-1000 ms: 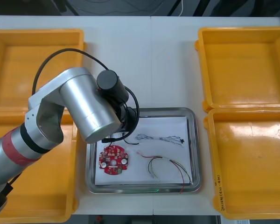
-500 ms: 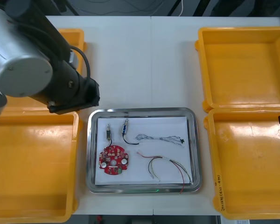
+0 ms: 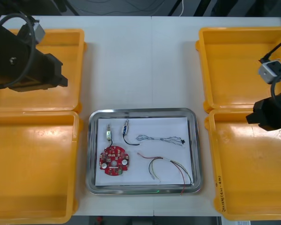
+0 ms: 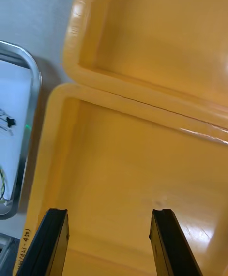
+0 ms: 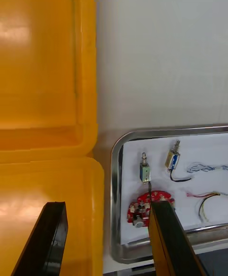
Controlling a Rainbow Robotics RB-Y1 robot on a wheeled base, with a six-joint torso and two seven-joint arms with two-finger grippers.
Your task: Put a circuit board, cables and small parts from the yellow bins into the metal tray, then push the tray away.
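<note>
The light desk (image 3: pixel 140 61) carries four yellow plastic bins (image 3: pixel 202 70), two on either side of the rectangular metal tray (image 3: pixel 91 159). The tray's long axis runs left to right and it has a white lining (image 3: pixel 178 126).

The left claw (image 5: pixel 107 205) hangs over the left bins, beyond the tray's far left corner, with its fingers spread and nothing between them. The right claw (image 4: pixel 109 211) hangs to the right of the tray over the nearer right bin, likewise released and holding nothing.

In the tray's near left part lies the round red circuit board (image 3: pixel 113 161). A red and yellow cable (image 3: pixel 166 169) slants from the tray's middle toward its near right corner. A twisted blue and white cable (image 3: pixel 160 139) stretches left to right across the tray's far half. Two small metal parts (image 3: pixel 108 132) lie in the tray's far left part, their long axes roughly near to far, and the righthand one is slightly tilted.
</note>
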